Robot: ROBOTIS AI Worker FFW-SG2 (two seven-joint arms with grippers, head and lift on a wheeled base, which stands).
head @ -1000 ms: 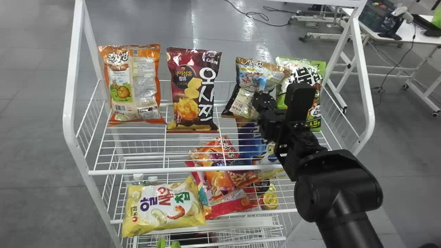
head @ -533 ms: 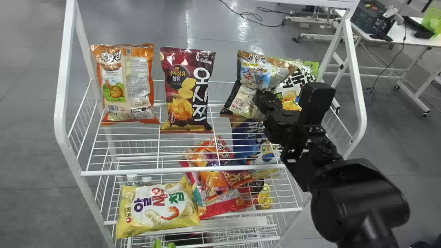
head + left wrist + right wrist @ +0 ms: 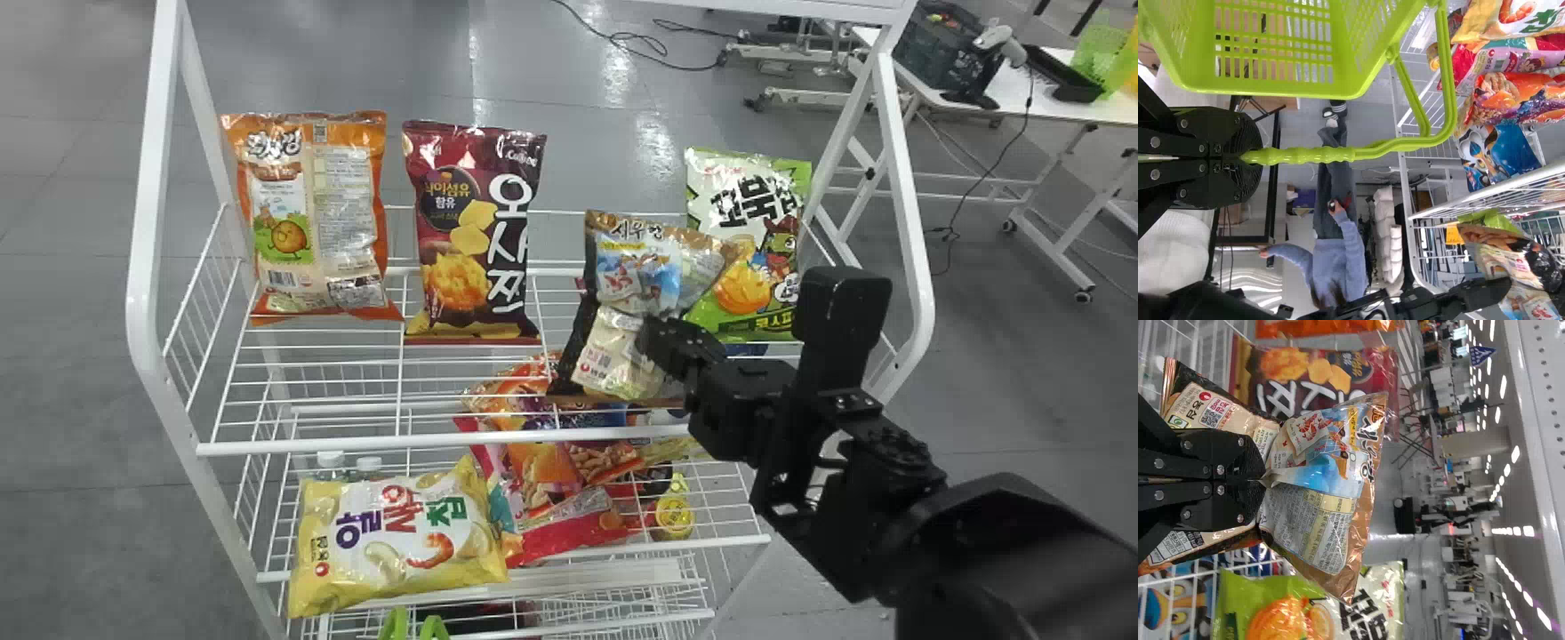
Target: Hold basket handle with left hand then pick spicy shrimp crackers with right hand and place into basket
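Note:
Over the upper shelf's right part, my right gripper (image 3: 662,351) is closed on the brown and black bag of spicy shrimp crackers (image 3: 627,267). In the right wrist view the gripper (image 3: 1261,482) pinches the middle of the bag (image 3: 1331,493), which creases around the fingertips. In the left wrist view my left gripper (image 3: 1248,157) is shut on the handle (image 3: 1318,155) of the green basket (image 3: 1271,77), in front of the rack. Two green pieces of the basket (image 3: 413,627) show at the head view's bottom edge.
The white wire rack (image 3: 480,439) holds an orange bag (image 3: 311,213), a maroon bag (image 3: 471,231) and a green bag (image 3: 756,302) on top. Below lie a yellow bag (image 3: 400,538), several other bags and a blue bag (image 3: 1501,153).
The right gripper has brought the shrimp cracker bag toward the rack's front and lower in the head view, uncovering more of the green bag. The head view has shifted slightly, moving the rack left.

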